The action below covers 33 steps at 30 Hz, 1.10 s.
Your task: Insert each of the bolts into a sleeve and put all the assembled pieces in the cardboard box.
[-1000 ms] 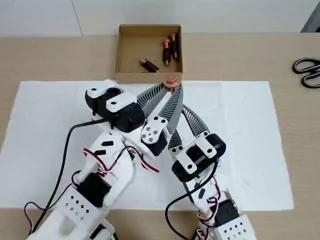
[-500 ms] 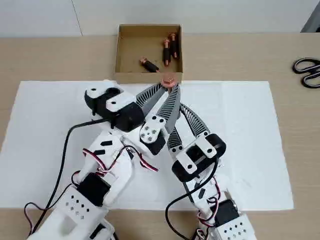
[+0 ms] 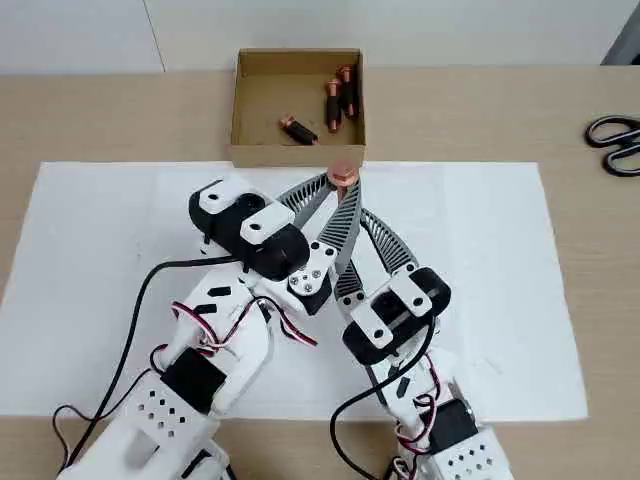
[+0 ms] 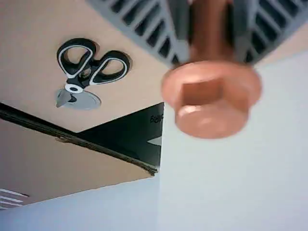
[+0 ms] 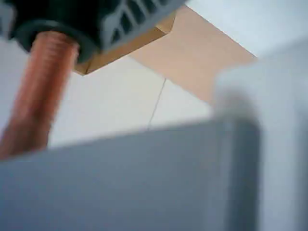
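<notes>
**A robotics lab bench**

A large white paper sheet (image 3: 90, 250) covers a pale wooden tabletop (image 3: 480, 110). Over the sheet, from beyond its near edge, reach two white plastic robot arms with exposed black and red wiring (image 3: 225, 350). Just beyond the sheet's far edge sits a small open brown cardboard box (image 3: 245, 110). Black-handled steel scissors (image 3: 615, 143) lie past the sheet's far corner, below a plain white wall (image 3: 450, 30).

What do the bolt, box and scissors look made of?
The bolt: likely metal, with a copper-coloured, slightly shiny finish and a threaded shank. The box: plain brown cardboard, matte. The scissors: grey metal blades and glossy black handles, probably plastic.
</notes>
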{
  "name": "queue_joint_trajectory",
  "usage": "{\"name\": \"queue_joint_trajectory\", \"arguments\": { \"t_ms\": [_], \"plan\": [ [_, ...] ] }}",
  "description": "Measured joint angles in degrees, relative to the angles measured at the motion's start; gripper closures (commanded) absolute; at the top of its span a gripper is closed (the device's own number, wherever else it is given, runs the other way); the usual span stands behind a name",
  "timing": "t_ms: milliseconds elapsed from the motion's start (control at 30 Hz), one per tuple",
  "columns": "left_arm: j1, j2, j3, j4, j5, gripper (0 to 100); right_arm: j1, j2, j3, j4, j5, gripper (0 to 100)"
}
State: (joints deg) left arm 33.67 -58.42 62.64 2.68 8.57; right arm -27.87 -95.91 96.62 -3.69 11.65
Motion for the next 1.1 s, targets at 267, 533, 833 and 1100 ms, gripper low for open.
{"name": "queue_joint_trajectory", "arguments": {
  "t_ms": [267, 533, 833, 1100],
  "plan": [
    [0.00, -5.98, 0.09, 12.57, 0.00, 99, 0.00, 0.00, 0.00, 0.00, 0.00, 99.4],
    [-0.18, -15.91, 0.00, 27.25, -0.26, 99, 0.35, 0.09, 0.00, 0.09, 0.00, 99.4],
    [-0.26, -16.88, -0.09, 32.44, -2.29, 78, 0.18, 0.09, 0.00, 0.09, 0.00, 99.4],
    [-3.34, -17.67, -0.70, 39.03, -5.36, 68, 0.09, 0.18, 0.00, 0.09, 0.00, 99.4]
  ]
}}
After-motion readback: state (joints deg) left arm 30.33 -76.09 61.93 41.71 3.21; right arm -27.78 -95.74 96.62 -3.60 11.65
